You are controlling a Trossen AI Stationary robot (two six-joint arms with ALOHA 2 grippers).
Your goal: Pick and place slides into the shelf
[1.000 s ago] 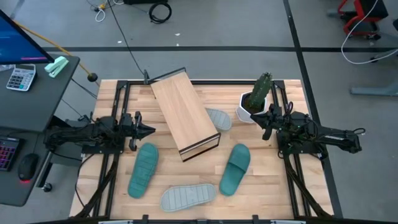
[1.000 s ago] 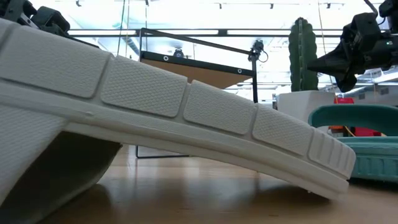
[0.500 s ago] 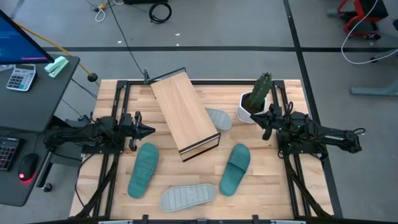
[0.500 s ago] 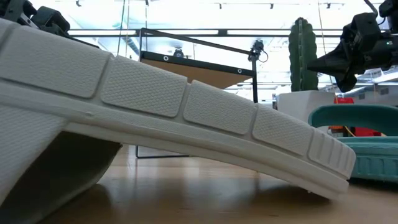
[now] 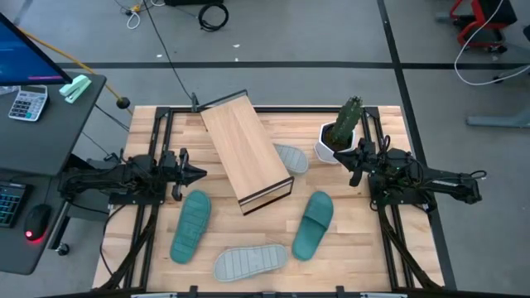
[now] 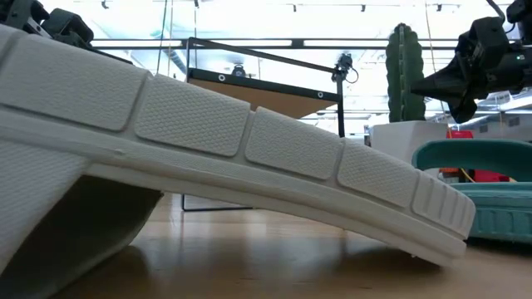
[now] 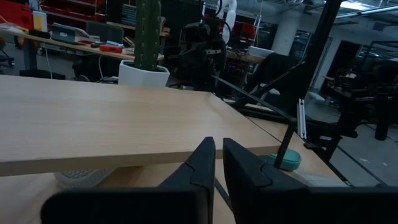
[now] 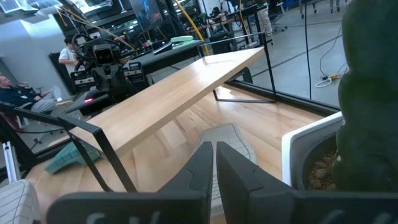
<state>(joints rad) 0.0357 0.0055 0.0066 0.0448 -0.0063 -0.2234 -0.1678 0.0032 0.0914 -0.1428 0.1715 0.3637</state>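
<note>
- The light wood rectangular shelf (image 5: 246,151) with dark edge trim lies slanted on the slatted wooden desk (image 5: 364,248), between the two hands.
- The left hand (image 5: 199,174) is closed and empty, just beside the shelf; a teal-green rubber slide (image 5: 190,225) lies near it.
- The right hand (image 5: 352,166) is closed and empty, beside the white potted cactus (image 5: 342,130).
- A pale grey slide (image 5: 291,157) lies beside the shelf; a second teal-green slide (image 5: 313,223) and a second pale grey slide (image 5: 249,261) lie at the front of the desk.
- No writing can be read.

Slatted wooden table (image 5: 389,252) with shelf (image 5: 245,151), four slides (image 5: 311,223), potted cactus (image 5: 341,132).
</note>
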